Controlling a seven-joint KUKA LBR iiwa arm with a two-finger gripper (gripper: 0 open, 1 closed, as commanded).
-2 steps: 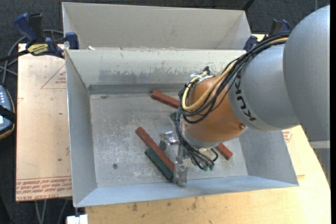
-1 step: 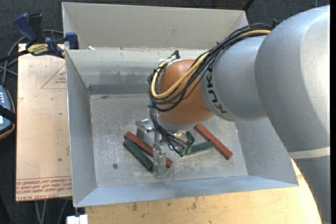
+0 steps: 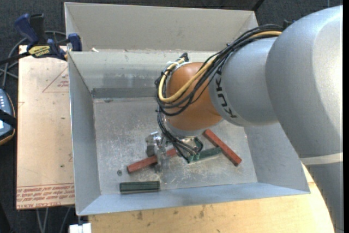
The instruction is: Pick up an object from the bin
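Gripper (image 3: 159, 154) low over flat red stick (image 3: 143, 164) in scuffed metal bin (image 3: 82, 117); whether open, cannot tell.

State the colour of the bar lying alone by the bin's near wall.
The bar is dark grey; camera view shows it.

The bin (image 3: 82, 117) holds two red sticks (image 3: 143, 164) (image 3: 223, 148), one dark grey bar (image 3: 139, 186) and one green strip (image 3: 208, 154)

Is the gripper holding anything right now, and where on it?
Cannot tell. The gripper sits low over the red stick, near its middle.
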